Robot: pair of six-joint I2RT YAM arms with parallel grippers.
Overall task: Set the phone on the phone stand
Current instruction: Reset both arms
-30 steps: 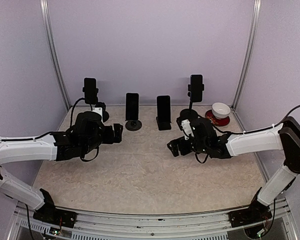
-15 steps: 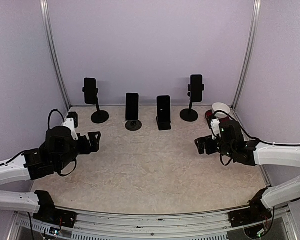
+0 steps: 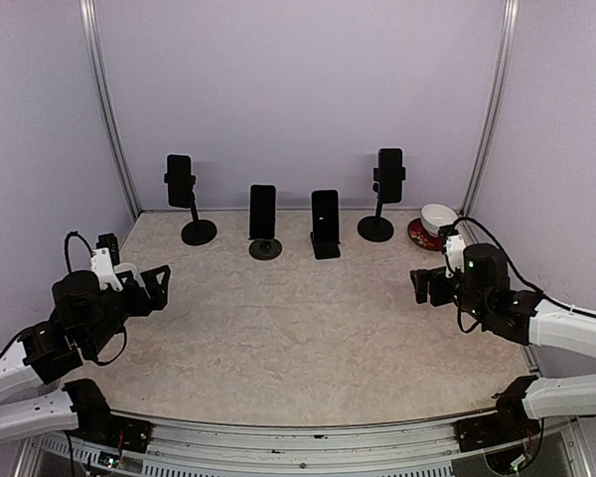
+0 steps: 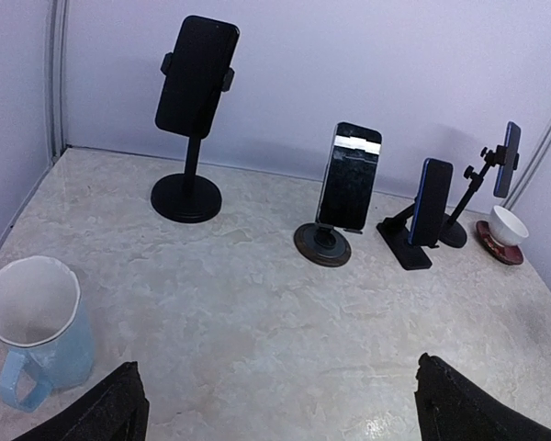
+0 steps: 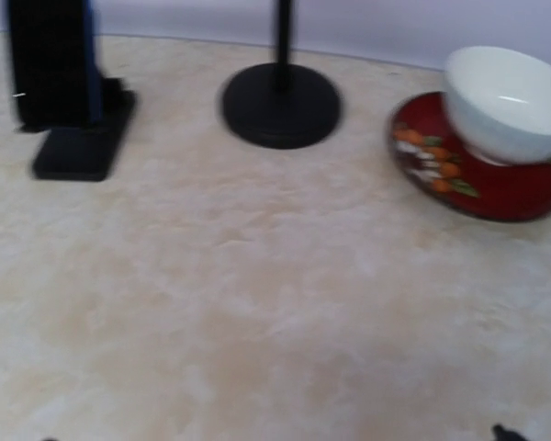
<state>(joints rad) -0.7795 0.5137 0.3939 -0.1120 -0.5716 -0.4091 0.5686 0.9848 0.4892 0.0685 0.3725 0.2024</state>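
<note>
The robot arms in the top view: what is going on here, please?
Nothing is being handled right now. The left gripper and right gripper both hang open and empty near the sides of the table. At the back, four phones sit on four stands, so the task looks done.

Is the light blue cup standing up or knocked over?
Standing up. The light blue ceramic mug sits on its base on the beige marbled table, white mouth facing upward.

My worktop (image 3: 308,328) bears four stands (image 3: 265,248) far ahead, a mug (image 4: 39,331) beside my left claw (image 3: 151,281), a plate (image 5: 482,175) ahead of my right claw (image 3: 424,287).
</note>
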